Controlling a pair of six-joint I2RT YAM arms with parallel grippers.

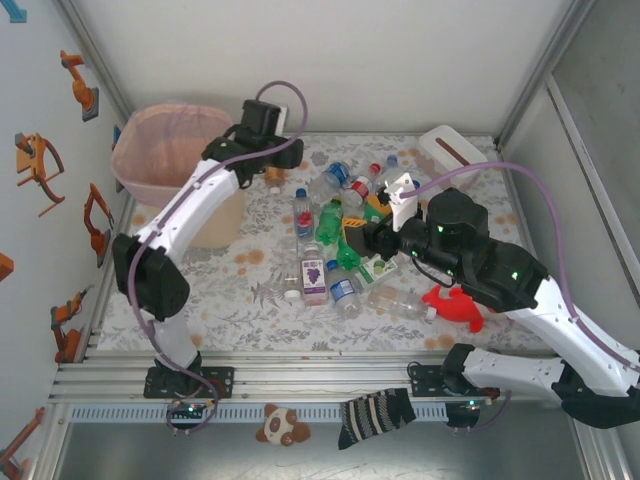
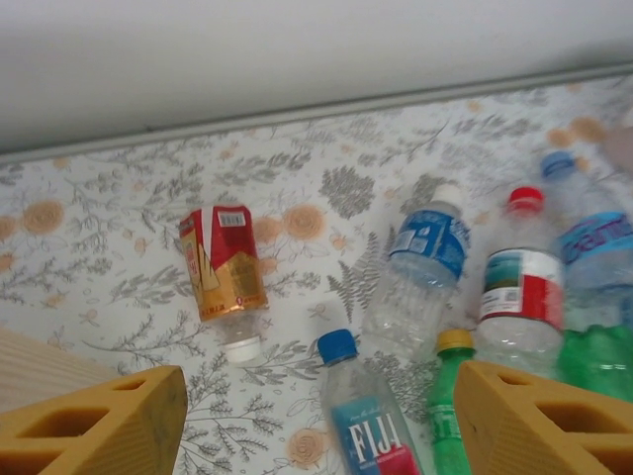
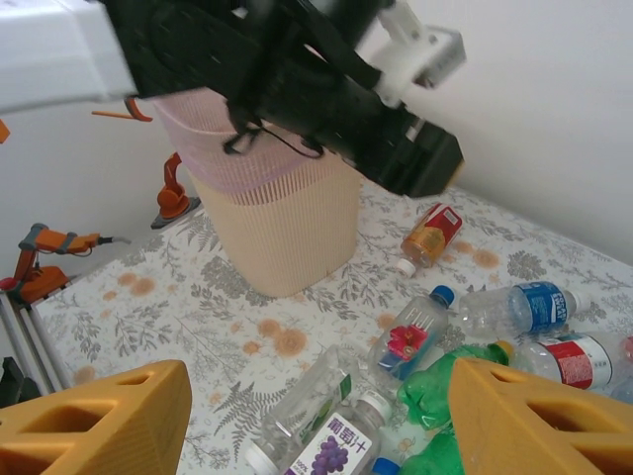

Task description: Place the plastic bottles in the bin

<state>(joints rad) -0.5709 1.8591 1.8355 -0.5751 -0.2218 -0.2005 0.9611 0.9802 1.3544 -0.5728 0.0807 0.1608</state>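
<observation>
Several plastic bottles point(image 1: 330, 230) lie in a loose pile mid-table. Among them are a Fiji bottle point(image 2: 371, 430), a red-and-gold labelled bottle point(image 2: 223, 267), green ones point(image 1: 329, 220) and a purple grape-label bottle point(image 3: 341, 445). The cream bin point(image 1: 170, 150) with its pink liner stands at the far left, its ribbed wall point(image 3: 287, 228) behind the left arm. My left gripper point(image 2: 316, 426) hovers open above the Fiji bottle's cap end, beside the bin, nothing between its fingers. My right gripper point(image 3: 316, 421) hangs open over the pile's right side, above the green bottles, holding nothing.
A red toy figure point(image 1: 455, 305) lies right of the pile. A white tissue box point(image 1: 452, 155) sits at the far right corner. A striped sock point(image 1: 375, 415) and a small plush point(image 1: 283, 425) lie on the near rail. Walls close in the table's back and sides.
</observation>
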